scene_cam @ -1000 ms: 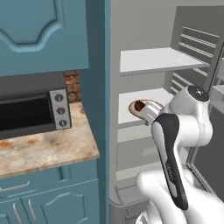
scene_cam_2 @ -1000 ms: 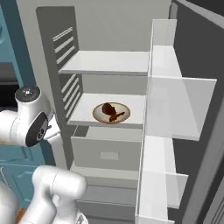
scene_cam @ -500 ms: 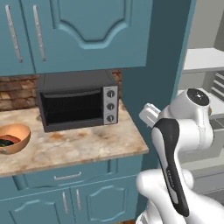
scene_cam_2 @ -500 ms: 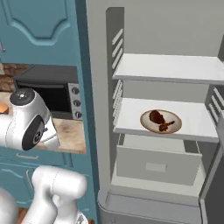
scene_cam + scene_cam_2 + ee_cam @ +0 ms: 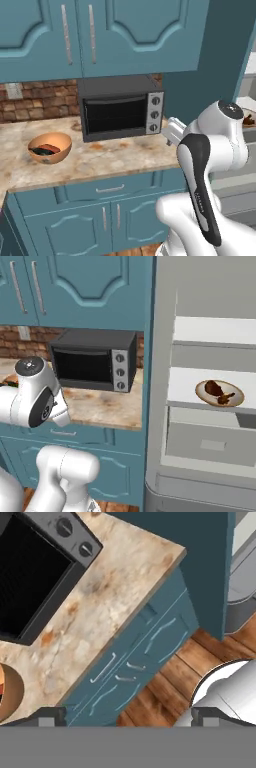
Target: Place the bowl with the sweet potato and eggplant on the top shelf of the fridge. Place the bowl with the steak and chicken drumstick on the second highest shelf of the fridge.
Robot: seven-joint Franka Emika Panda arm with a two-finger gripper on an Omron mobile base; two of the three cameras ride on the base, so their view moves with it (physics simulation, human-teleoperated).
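While arm hides fridge edge: one orange bowl [image 5: 49, 147], contents unclear | one tan plate [image 5: 219, 393], meat | gripper [image 5: 129, 716] fingers released, empty

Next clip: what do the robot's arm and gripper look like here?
The arm is glossy white with rounded links, a black inset along one link and dark round joint caps. No cables show, but a small logo marks the black inset. The gripper has two small dark grey block-like fingertips.
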